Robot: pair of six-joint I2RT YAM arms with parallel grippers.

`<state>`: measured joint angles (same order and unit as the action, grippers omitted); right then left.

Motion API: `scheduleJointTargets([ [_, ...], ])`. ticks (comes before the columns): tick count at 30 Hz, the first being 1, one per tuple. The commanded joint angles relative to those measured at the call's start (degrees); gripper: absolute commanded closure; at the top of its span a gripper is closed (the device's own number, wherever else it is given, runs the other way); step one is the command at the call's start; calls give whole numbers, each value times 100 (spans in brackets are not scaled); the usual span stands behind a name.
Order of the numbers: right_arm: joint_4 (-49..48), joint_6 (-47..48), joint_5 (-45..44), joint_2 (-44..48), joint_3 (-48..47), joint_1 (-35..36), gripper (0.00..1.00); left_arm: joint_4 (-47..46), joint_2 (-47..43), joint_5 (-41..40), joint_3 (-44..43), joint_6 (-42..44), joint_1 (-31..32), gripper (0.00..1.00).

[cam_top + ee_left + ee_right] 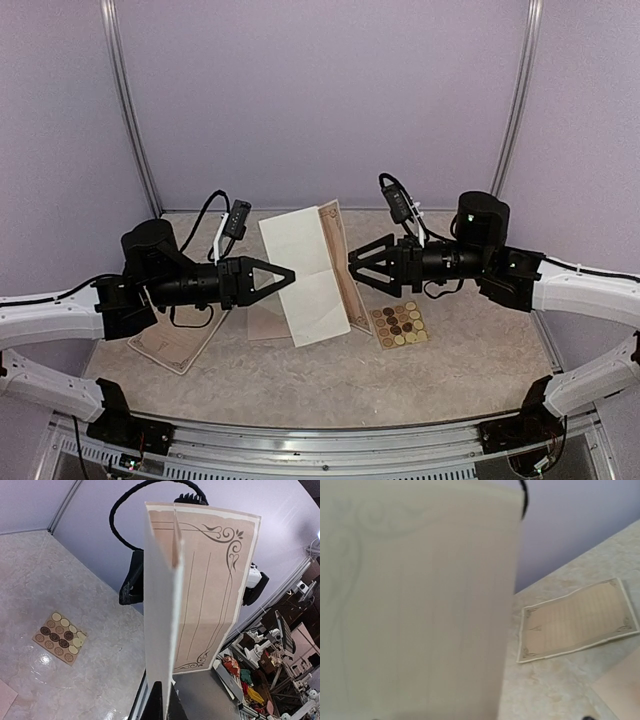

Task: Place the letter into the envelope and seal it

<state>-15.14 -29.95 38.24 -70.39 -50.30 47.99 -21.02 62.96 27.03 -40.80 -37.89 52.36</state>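
Observation:
The letter (pixel 305 275) is a tan sheet with dark scrollwork, folded in a V and held upright in mid-air. Its white back faces the top camera. My left gripper (pixel 290 273) is shut on one leaf's edge, and its fingers (pixel 156 702) pinch the paper (pixel 200 580) edge-on. My right gripper (pixel 352 263) meets the other leaf's edge with its jaws wide open. In the right wrist view its fingertips just show at the bottom edge. The cream-beige envelope (pixel 262 322) lies flat on the table, partly under the letter, and also shows in the right wrist view (pixel 620 692).
A square card of round brown and yellow stickers (pixel 400 325) lies right of centre and also shows in the left wrist view (pixel 60 637). A second tan sheet (pixel 175 345) lies at the left and shows in the right wrist view (pixel 577 625). Purple walls enclose the table.

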Motion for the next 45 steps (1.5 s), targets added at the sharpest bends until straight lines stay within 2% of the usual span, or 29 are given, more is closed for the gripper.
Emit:
scheduleJointTargets([
  [1, -324, -120, 200, -211, -151, 132, 20, -149, 56, 212, -243, 207, 135, 100],
  [12, -782, -302, 414, -697, -311, 404, 26, -148, 164, 242, -296, 260, 222, 100],
  [18, -980, -412, 514, -815, -322, 418, 47, -157, 190, 256, -297, 256, 230, 100],
  [22, -1079, -464, 588, -878, -346, 431, 57, -175, 192, 259, -297, 255, 239, 100],
  [25, -1054, -459, 576, -906, -357, 430, 71, -184, 220, 255, -305, 247, 239, 100],
  [27, -1024, -441, 544, -896, -357, 433, 83, -179, 233, 243, -306, 247, 237, 100],
  [29, -923, -391, 410, -872, -360, 430, 97, -159, 228, 200, -312, 247, 233, 84],
  [32, -659, -273, 188, -841, -397, 429, 100, -166, 193, 141, -299, 247, 240, 59],
  [37, -402, -186, 62, -845, -434, 430, 100, -168, 144, 77, -297, 229, 240, 37],
  [40, -368, -177, 74, -853, -430, 429, 100, -150, 112, 0, -290, 247, 235, 33],
  [42, -351, -175, 85, -859, -433, 431, 100, -157, 87, -32, -274, 247, 239, 36],
  [45, -330, -158, 169, -870, -451, 431, 100, -145, 85, -116, -261, 243, 238, 57],
])
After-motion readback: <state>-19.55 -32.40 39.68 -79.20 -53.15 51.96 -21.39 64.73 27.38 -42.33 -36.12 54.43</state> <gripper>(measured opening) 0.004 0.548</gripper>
